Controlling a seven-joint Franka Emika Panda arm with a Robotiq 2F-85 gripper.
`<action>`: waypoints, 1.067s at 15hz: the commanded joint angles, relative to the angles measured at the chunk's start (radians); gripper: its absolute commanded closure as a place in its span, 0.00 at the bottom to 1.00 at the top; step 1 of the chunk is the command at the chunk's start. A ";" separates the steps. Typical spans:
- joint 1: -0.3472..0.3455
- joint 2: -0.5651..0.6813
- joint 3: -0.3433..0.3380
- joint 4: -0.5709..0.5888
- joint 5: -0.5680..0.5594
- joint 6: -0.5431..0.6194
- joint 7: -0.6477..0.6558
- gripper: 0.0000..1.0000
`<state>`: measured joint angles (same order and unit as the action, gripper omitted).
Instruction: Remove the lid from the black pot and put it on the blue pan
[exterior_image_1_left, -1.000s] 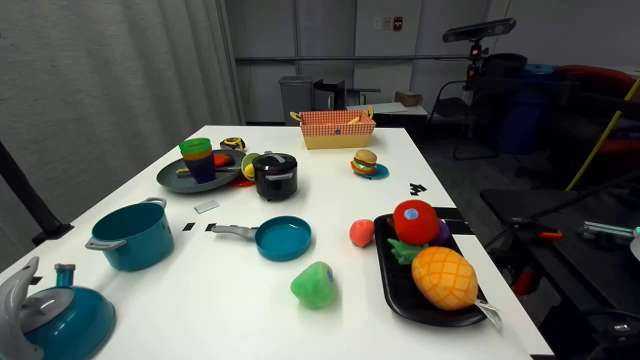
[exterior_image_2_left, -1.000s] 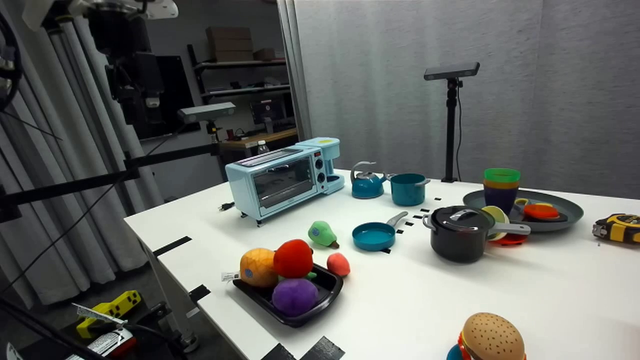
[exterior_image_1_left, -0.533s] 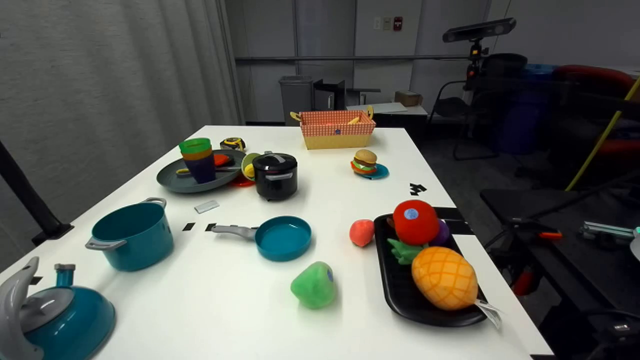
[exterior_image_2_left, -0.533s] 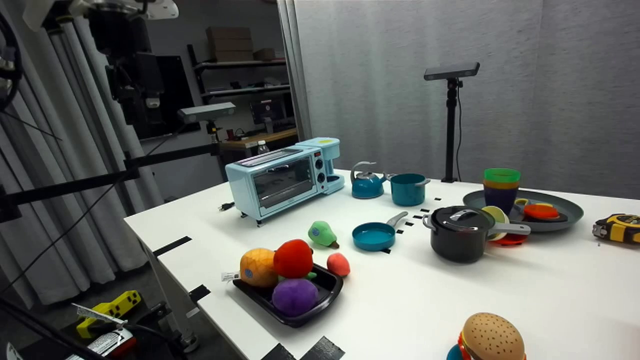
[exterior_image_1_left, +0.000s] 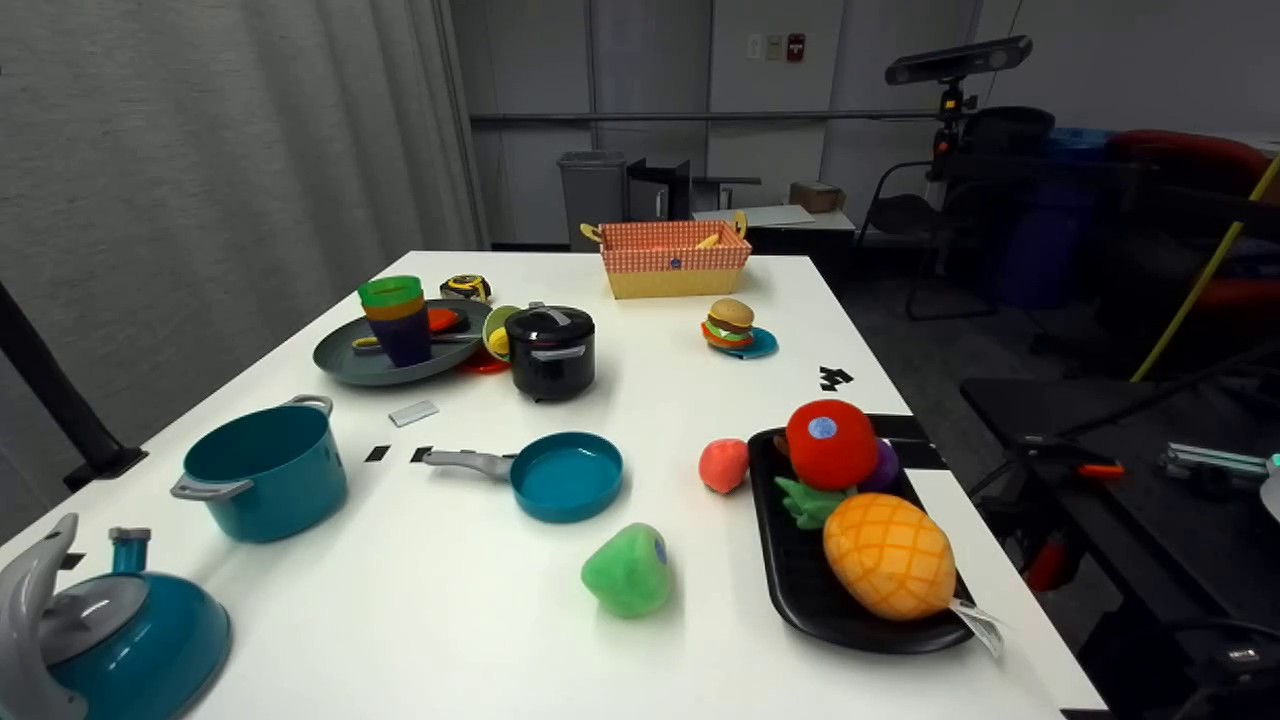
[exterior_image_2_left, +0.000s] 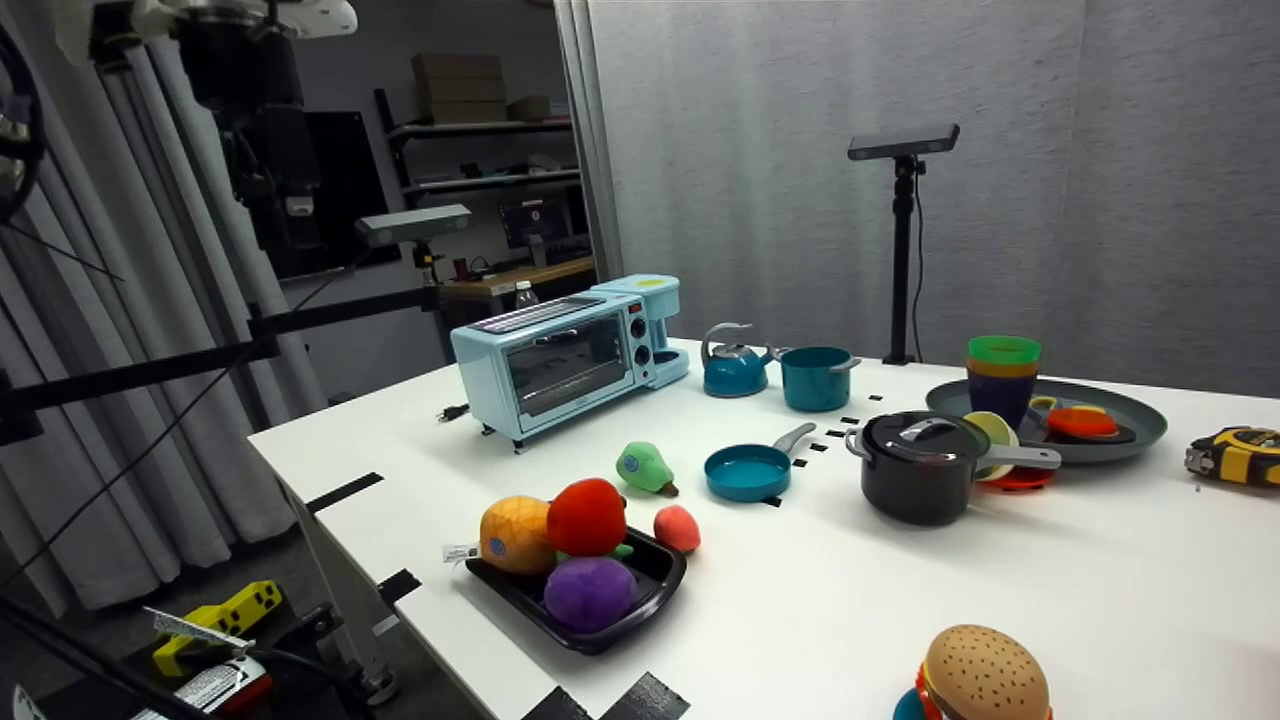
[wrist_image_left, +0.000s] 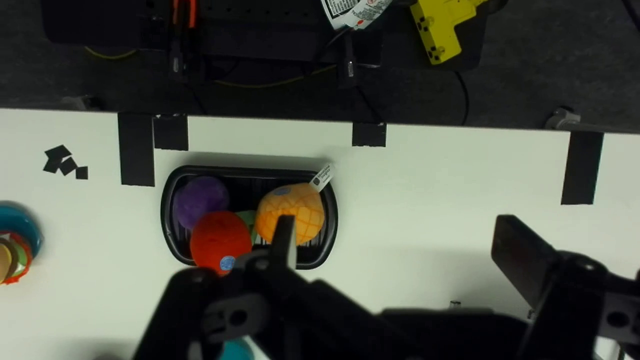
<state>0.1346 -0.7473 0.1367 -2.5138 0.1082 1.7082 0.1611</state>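
The black pot (exterior_image_1_left: 553, 372) stands upright on the white table in both exterior views (exterior_image_2_left: 912, 495), with grey handles. The lid (exterior_image_1_left: 546, 321) sits on top of it, dark and shiny with a silvery grip across the middle (exterior_image_2_left: 926, 432). The blue pan (exterior_image_1_left: 568, 480) is shallow and teal, with a grey handle; it lies between the pot and the green toy (exterior_image_2_left: 747, 473). My gripper (wrist_image_left: 395, 225) is open and empty, its fingers wide apart. It hangs high at the upper left of an exterior view (exterior_image_2_left: 287, 225), far from the pot.
A black tray (wrist_image_left: 330, 235) with plush food lies near the table edge. A teal pot (exterior_image_1_left: 265, 470), kettle (exterior_image_1_left: 160, 640) and toaster oven (exterior_image_2_left: 560, 360) stand on the table. A grey plate (exterior_image_1_left: 375, 370) with cups (exterior_image_1_left: 395, 320) is beside the black pot. A toy burger (exterior_image_2_left: 985, 675) lies farther off.
My arm has shifted very slightly at the upper left of an exterior view. The objects on the table have not moved.
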 joint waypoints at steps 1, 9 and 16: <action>-0.031 -0.005 0.029 0.000 0.033 0.005 0.100 0.00; -0.056 0.047 0.005 0.011 0.008 0.007 0.086 0.00; -0.056 0.049 0.005 0.014 0.008 0.007 0.086 0.00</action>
<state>0.0898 -0.6979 0.1340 -2.5018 0.1118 1.7175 0.2525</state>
